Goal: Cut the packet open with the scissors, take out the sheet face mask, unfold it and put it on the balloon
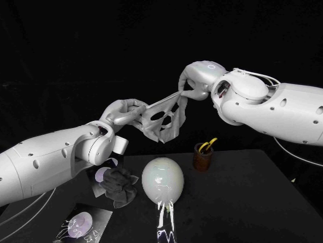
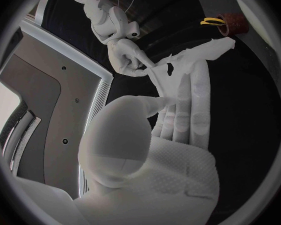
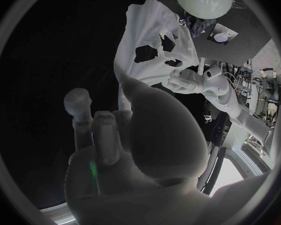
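Hanging in the air: mask point(image 1: 165, 117), unfolded, eye holes showing, stretched between both hands well above the table point(image 1: 234, 202).
Left hand point(image 1: 125, 114): pinches the upper left corner.
Right hand point(image 1: 193, 87): pinches the upper edge; the opposed grips likely keep the sheet spread.
Balloon point(image 1: 162, 180): on the table below, bare, not yet covered.
Scissors point(image 1: 207, 144): parked in a cup point(image 1: 202, 159) beside the balloon.
Packet point(image 1: 81, 223): flat, near left corner.

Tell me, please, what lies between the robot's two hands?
The sheet face mask, held by the left hand and the right hand, spans the gap in the head view.
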You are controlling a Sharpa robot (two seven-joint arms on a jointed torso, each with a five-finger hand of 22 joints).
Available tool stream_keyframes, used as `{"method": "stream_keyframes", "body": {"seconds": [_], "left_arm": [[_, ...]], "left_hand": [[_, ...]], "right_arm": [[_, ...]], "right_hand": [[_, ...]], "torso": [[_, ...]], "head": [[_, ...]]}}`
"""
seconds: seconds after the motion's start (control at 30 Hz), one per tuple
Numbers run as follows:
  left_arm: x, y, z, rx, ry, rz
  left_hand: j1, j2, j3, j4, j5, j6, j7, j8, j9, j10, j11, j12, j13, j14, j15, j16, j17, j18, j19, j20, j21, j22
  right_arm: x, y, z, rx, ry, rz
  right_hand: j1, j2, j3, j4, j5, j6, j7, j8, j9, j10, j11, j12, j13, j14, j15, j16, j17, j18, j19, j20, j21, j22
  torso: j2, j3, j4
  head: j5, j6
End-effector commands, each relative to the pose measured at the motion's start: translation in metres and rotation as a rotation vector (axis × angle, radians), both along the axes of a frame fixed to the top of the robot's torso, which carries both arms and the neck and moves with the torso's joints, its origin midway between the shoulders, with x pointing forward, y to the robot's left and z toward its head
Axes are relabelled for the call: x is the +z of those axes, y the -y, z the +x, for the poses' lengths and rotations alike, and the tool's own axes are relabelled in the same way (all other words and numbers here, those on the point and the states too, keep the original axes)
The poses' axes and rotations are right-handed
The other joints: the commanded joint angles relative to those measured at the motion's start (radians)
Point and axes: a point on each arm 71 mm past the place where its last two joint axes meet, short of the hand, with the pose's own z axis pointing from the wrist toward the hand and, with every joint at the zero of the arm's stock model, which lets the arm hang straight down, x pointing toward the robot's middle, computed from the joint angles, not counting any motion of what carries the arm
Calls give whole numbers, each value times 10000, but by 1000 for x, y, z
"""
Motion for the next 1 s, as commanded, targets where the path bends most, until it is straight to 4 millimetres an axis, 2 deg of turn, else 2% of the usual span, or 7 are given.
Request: {"method": "stream_keyframes", "body": {"seconds": [0.03,0.2,0.23,0.3,0.53,0.67,1.0], "left_arm": [[1,0,1,72,140,196],[3,-4,2,348,512,421],[3,-5,2,382,561,462],[3,-6,3,444,626,548],[3,-9,3,563,738,872],[3,-8,3,625,892,1059],[6,-2,4,956,1191,746]], "left_hand": [[-68,-57,-49,72,34,61,-118,-31,1764,-33,-66,-68,-18,-128,-89,29,175,88,504,-71,313,152],[-89,-204,-170,49,31,525,-175,-158,1620,414,-117,49,23,302,-152,369,618,16,228,-130,577,326],[-73,-335,-119,-45,16,1011,-205,-591,1352,723,-168,-81,-40,258,-116,614,1185,-406,-251,-196,2982,3337],[-81,-441,-165,-149,6,1356,-143,-913,1217,1108,-95,-43,-5,-534,5,751,1696,-267,-1771,-194,1581,1306],[-27,-485,-341,-373,36,1843,-118,-1409,1026,2074,-189,249,87,-1882,184,887,2002,-1064,-6409,447,17,864],[16,-434,-717,-612,36,2142,-253,-1745,895,2764,-415,624,226,-1633,-32,1851,2436,-855,-5993,381,539,1187],[98,-329,-936,-936,57,2679,-87,-2705,787,491,286,455,333,-6887,1007,4128,4059,-1084,-8173,656,1761,2528]], "right_arm": [[2,0,0,-16,142,8],[2,0,0,-10,182,40],[2,0,0,-13,195,52],[3,0,0,-16,227,79],[4,1,0,9,359,187],[4,0,0,32,415,231],[4,0,2,-13,353,190]], "right_hand": [[-50,61,39,-7,68,70,-17,69,83,889,-54,46,2256,1062,-56,34,2633,-114,64,30,26,12],[-50,56,48,-7,68,72,-19,72,84,891,-56,50,2258,1062,-58,34,2633,-114,66,31,23,11],[-50,56,48,-7,68,72,-19,72,84,891,-56,50,2258,1062,-58,34,2633,-114,66,31,23,11],[-50,56,48,-7,68,72,-19,72,84,891,-56,50,2258,1062,-58,34,2633,-114,66,31,23,11],[-50,53,52,-7,68,72,-20,74,84,890,-57,47,2257,1062,-59,34,2633,-116,75,31,32,17],[-49,52,55,-7,68,72,-20,74,85,888,-58,38,2251,1062,-60,34,2633,-118,83,31,42,23],[-49,49,60,-7,68,72,-21,76,85,887,-59,34,2249,1062,-61,34,2633,-117,80,32,34,19]], "torso": [[0,4,3],[0,1,-3],[1,1,-4],[0,0,0],[7,3,4],[5,0,-2],[8,-4,-3]], "head": [[-14,-18],[-35,-6],[-38,-8],[-54,-32],[-51,-35],[-53,-61],[-57,-24]]}}
